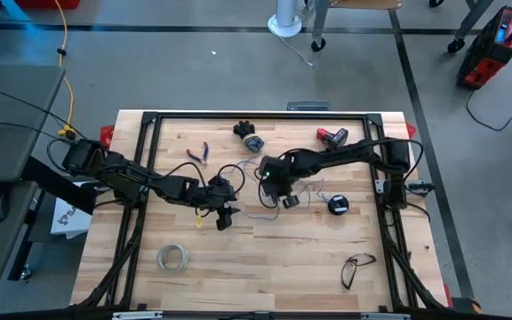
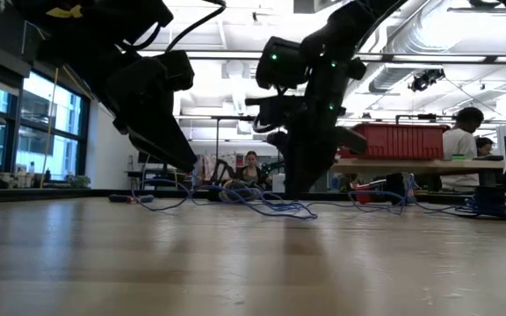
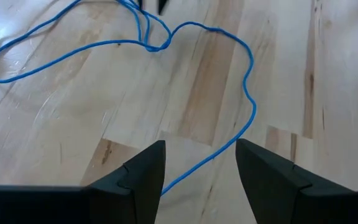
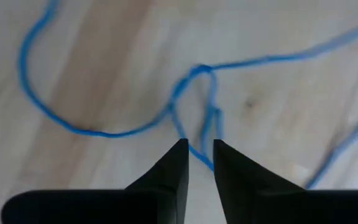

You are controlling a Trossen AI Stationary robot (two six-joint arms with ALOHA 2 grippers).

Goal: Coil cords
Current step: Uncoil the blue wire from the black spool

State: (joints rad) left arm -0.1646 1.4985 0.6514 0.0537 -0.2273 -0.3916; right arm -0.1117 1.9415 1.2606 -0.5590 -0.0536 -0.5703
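— Blue wire (image 1: 302, 188) from above?
— Loose across mid-desk (image 1: 265, 267), spool (image 1: 338, 204) beside it.
— Left wrist?
— Left claw (image 3: 201, 163) spread, strand running between its fingers.
— Right wrist?
— Right claw (image 4: 201, 155) nearly pressed together above a loop.

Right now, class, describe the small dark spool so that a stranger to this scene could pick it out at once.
Start at the wooden table seen from above and go to its right half, just beyond the right gripper. There lies the spool, the thin blue wire trailing toward it. It is small, round and dark, unlike the pale tape ring and the eyeglasses nearer the front edge.
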